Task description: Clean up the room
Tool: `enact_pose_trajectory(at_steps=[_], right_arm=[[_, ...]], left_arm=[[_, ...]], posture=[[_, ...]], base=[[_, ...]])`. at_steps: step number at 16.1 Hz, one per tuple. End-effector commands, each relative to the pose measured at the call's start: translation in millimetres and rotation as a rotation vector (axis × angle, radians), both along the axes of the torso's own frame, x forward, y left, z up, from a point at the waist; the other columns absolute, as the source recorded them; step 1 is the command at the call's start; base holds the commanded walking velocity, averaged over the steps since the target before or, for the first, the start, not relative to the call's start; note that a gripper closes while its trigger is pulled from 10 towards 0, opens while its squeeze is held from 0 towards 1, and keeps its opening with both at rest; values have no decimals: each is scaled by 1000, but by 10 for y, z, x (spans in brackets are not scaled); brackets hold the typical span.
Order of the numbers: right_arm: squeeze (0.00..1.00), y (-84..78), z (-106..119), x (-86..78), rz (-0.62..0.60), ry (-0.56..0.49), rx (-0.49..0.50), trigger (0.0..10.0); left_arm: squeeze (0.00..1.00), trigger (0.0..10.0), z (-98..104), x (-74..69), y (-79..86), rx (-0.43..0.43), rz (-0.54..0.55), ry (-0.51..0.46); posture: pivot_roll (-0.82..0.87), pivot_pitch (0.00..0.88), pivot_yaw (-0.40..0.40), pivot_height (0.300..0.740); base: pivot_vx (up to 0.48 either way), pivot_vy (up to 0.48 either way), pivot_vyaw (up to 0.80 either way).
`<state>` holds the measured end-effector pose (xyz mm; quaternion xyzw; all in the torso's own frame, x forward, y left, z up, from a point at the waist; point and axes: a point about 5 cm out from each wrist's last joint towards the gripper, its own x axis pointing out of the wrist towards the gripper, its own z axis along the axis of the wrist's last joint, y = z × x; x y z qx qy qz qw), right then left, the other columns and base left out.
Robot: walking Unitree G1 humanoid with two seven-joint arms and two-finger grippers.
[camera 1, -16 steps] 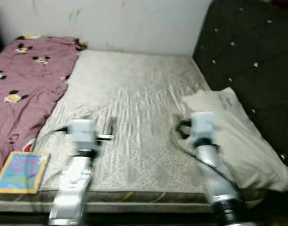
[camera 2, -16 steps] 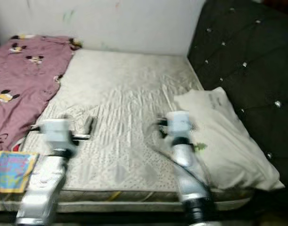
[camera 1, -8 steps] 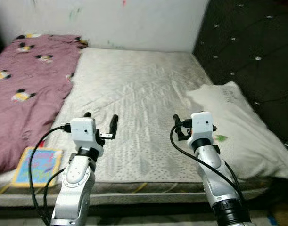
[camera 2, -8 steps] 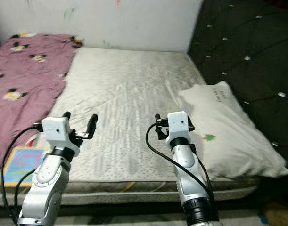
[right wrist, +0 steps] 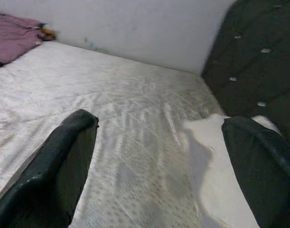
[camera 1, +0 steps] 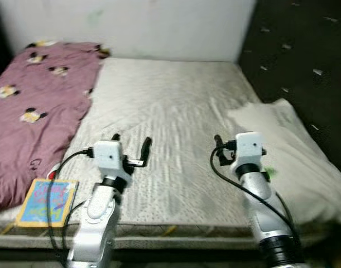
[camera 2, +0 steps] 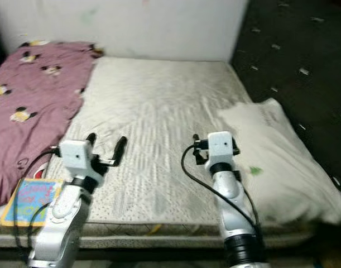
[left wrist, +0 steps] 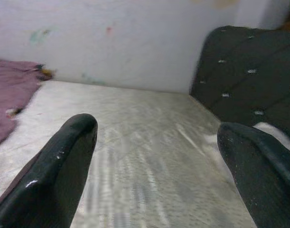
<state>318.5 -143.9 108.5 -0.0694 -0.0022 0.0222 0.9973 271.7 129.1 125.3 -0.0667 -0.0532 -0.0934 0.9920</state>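
Now both arms are up over the near edge of the bare mattress (camera 1: 164,106), nothing in either one. The left gripper (camera 1: 130,146) hangs above the mattress's near left part with its two black fingers spread wide, and the wrist view confirms the wide gap, looking along the mattress toward the white wall (left wrist: 116,33). The right gripper (right wrist: 163,171) is just as wide apart in its wrist view, pointed over the mattress with the white pillow (camera 1: 293,156) showing beside one finger. That pillow lies on the right side of the mattress, against the dark tufted headboard (camera 1: 304,50). Over on the left, a mauve cartoon-print blanket (camera 1: 36,106) is spread along the mattress's left side up to the wall. At the blanket's near end, a colourful picture book (camera 1: 47,202) lies flat by the mattress edge, just left of the left arm.
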Motion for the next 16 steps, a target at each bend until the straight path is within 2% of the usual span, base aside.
enact_pose_trajectory(at_steps=[1,8,16], right_arm=[[0,-5,29,14,0,-10,3,10000],[0,-16,33,23,-4,-12,-1,10000],[0,-26,18,24,-10,-11,-11,10000]], left_arm=[[0,10000,31,3,-3,-6,-3,-11],[0,10000,31,19,-15,-14,10,-6],[0,10000,11,35,-6,-15,48,15]], posture=[[-20,18,-41,740],[-23,16,-42,740],[-17,14,-40,740]], base=[[398,0,0],[440,0,0],[0,0,0]])
